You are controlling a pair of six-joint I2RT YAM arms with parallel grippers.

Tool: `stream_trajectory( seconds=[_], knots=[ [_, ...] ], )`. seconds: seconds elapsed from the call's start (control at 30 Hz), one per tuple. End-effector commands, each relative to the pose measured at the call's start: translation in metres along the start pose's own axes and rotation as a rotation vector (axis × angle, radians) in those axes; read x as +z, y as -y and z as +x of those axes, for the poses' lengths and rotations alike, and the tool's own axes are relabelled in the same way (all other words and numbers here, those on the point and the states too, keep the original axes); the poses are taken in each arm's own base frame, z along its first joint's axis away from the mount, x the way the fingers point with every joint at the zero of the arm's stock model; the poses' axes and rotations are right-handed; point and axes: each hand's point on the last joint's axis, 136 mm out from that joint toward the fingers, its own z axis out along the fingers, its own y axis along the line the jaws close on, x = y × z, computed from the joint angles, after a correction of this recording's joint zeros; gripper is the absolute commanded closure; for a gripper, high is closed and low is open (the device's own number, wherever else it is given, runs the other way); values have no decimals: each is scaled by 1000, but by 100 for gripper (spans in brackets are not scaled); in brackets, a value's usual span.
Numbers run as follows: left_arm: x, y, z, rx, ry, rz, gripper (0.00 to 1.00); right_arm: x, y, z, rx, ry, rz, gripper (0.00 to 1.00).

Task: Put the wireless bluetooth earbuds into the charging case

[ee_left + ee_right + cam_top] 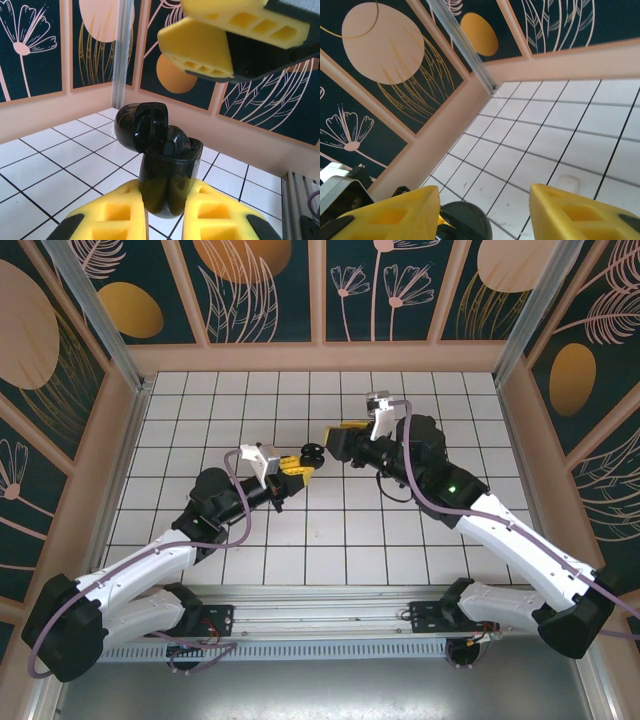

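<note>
L tool (pixel 165 216) tight round upright open-lidded charging case (pixel 167 170); R tool (pixel 484 195), jaws apart, angled down just above.

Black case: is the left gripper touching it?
Touching. Left wrist view shows the left gripper's yellow fingers pressed against both sides of the open black case.

The tabletop (pixel 330 550) is a flat grid of white square tiles with dark grout lines, closed in on its left, far and right sides by peach-coloured boards (pixel 320 358) that meet the tiles at their foot. Along the near edge runs a metal rail (pixel 320 602), and at it sit the left arm's base (pixel 195 618) and the right arm's base (pixel 450 608), well apart. In the right wrist view one tile bears a faint pale scuff (pixel 567 182).
</note>
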Motion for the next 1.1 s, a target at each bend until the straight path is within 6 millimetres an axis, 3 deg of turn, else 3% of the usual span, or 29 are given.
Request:
stream_trajectory(
  seconds=[0.0, 0.2, 0.3, 0.33, 0.47, 0.63, 0.8, 0.93, 1.07],
  knots=[
    [1, 7, -14, 40, 51, 29, 98, 3, 8, 11, 64, -65, 16, 53],
    [-3, 7, -10, 44, 44, 23, 98, 7, 55, 28, 167, -157, 126, 60],
    [-5, 6, -7, 40, 43, 17, 98, -2, 101, 38, 233, -200, 267, 60],
    [-5, 6, -5, 37, 39, 15, 98, -8, 125, 40, 267, -208, 330, 60],
    [-7, 5, 0, 27, 28, 6, 98, -30, 193, 67, 391, -274, 482, 60],
    [-7, 2, 10, 14, -2, 0, 98, -51, 250, 106, 495, -335, 627, 62],
    [-3, 2, 16, -4, -22, 16, 98, -59, 283, 142, 561, -404, 685, 63],
    [0, 2, 18, -7, -29, 21, 98, -51, 288, 161, 604, -424, 659, 64],
    [2, 1, 22, -12, -39, 26, 98, -43, 294, 166, 619, -414, 657, 68]
  ],
)
